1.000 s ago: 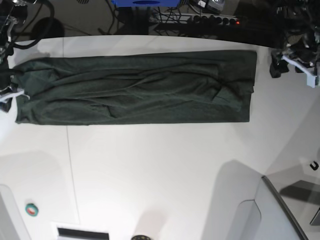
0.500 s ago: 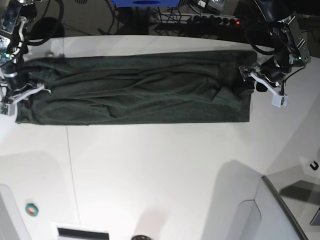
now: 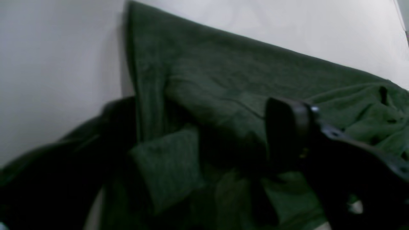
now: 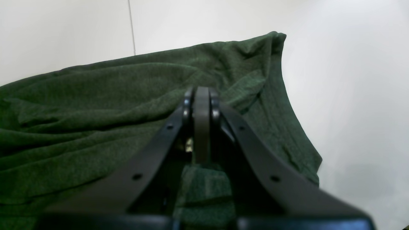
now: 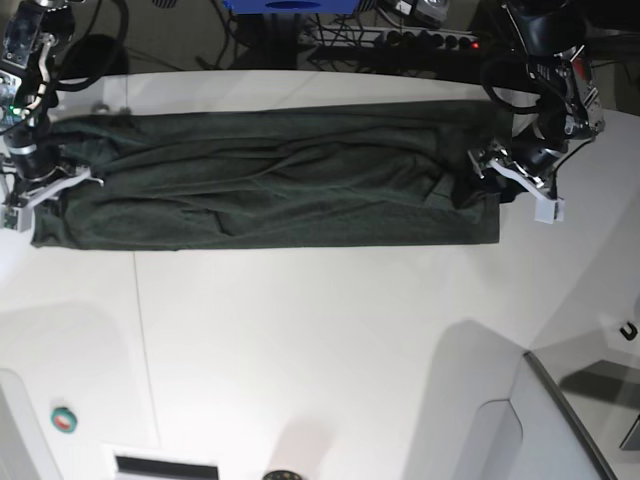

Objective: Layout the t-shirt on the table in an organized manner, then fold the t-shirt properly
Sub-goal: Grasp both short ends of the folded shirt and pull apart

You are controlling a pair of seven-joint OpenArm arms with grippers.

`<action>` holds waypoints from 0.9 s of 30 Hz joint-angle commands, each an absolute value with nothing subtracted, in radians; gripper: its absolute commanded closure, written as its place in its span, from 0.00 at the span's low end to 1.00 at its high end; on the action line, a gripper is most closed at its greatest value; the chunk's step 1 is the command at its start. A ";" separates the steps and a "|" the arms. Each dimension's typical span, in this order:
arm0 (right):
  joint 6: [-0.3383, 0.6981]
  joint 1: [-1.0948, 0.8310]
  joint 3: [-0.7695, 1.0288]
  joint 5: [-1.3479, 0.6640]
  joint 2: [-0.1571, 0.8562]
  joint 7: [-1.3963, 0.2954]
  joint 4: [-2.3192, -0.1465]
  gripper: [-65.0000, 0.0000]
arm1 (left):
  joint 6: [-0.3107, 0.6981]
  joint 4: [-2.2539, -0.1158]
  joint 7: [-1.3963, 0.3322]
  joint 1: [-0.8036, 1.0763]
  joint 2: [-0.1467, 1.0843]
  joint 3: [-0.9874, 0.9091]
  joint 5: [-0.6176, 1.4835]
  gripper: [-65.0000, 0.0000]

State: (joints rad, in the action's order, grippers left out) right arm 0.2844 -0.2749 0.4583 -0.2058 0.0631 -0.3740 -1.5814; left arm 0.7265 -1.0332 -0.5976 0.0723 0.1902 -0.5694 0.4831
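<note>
Base view shows the t-shirt point(image 5: 270, 180) lying as a long dark green band across the far half of the table point(image 5: 330, 340), folded lengthwise, its long edges fairly straight and its middle rumpled with shallow creases. It runs from about nine o'clock to three o'clock of the tabletop, with bare white surface all along its near side.

At the three o'clock end the left gripper point(image 5: 490, 170) sits low on the shirt's short edge. From its wrist camera, one dark finger point(image 3: 287, 134) rests over the cloth and the other is a dim shape at the table side; the jaws stand apart with a raised fold of green fabric point(image 3: 169, 166) between them, but I cannot tell whether they pinch it.

At the nine o'clock end the right gripper point(image 5: 50, 178) is over the shirt's other short edge. Its wrist view shows the two fingers pressed flat together at the tips, closed, with green cloth point(image 4: 96, 105) spread beneath and beyond them; nothing shows caught between the tips.

Near eight o'clock, toward the table's front left corner, lies a small teal and red round object point(image 5: 64, 419).
</note>
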 commanded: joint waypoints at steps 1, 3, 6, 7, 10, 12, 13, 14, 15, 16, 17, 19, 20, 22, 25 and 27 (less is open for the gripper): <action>0.285 -0.268 0.467 -0.213 0.074 -0.349 -1.596 1.00 | 0.698 -1.017 -0.699 0.091 0.188 -0.564 0.418 0.25; 0.285 -0.269 0.467 -0.213 0.074 -0.349 -1.596 1.00 | 0.698 -1.017 -0.699 0.088 0.188 -0.565 0.418 0.35; 0.285 -0.269 0.469 -0.213 0.074 -0.349 -1.596 1.00 | 0.698 -1.017 -0.699 0.087 0.188 -0.565 0.418 0.45; 0.285 -0.269 0.469 -0.213 0.074 -0.349 -1.596 1.00 | 0.698 -1.017 -0.699 0.087 0.188 -0.565 0.418 0.48; 0.285 -0.269 0.469 -0.213 0.074 -0.349 -1.596 1.00 | 0.698 -1.017 -0.699 0.087 0.188 -0.565 0.418 0.58; 0.285 -0.269 0.469 -0.213 0.074 -0.349 -1.596 1.00 | 0.698 -1.017 -0.699 0.087 0.191 -0.562 0.418 0.69; 0.285 -0.269 0.469 -0.213 0.074 -0.349 -1.598 1.00 | 0.698 -1.015 -0.699 0.087 0.191 -0.562 0.418 0.74; 0.285 -0.271 0.469 -0.213 0.074 -0.349 -1.601 1.00 | 0.698 -1.007 -0.699 0.085 0.193 -0.562 0.418 0.82; 0.285 -0.275 0.469 -0.213 0.074 -0.349 -1.604 1.00 | 0.698 -0.992 -0.699 0.076 0.193 -0.562 0.418 0.92; 0.285 -0.282 0.466 -0.213 0.074 -0.349 -1.607 1.00 | 0.698 -0.978 -0.696 0.062 0.194 -0.564 0.418 1.00; 0.285 -0.285 0.464 -0.213 0.074 -0.349 -1.616 1.00 | 0.698 -0.963 -0.682 0.054 0.202 -0.564 0.418 1.00; 0.285 -0.289 0.463 -0.213 0.067 -0.352 -1.639 1.00 | 0.698 -0.943 -0.636 0.048 0.216 -0.562 0.418 1.00; 0.285 -0.291 0.463 -0.213 0.067 -0.354 -1.644 1.00 | 0.698 -0.943 -0.622 0.047 0.217 -0.565 0.418 1.00; 0.285 -0.291 0.463 -0.213 0.067 -0.354 -1.646 1.00 | 0.698 -0.967 -0.607 0.045 0.248 -0.567 0.418 1.00; 0.285 -0.291 0.467 -0.213 0.067 -0.354 -1.647 1.00 | 0.698 -1.030 -0.607 0.047 0.297 -0.567 0.418 1.00; 0.285 -0.291 0.467 -0.213 0.067 -0.354 -1.644 1.00 | 0.698 -1.084 -0.611 0.054 0.323 -0.567 0.418 1.00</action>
State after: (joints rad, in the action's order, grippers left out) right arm 0.2844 -0.2970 0.4622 -0.2031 0.0570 -0.3779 -1.6241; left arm 0.6819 -1.0649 -0.6338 0.0654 0.3061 -0.5621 0.3962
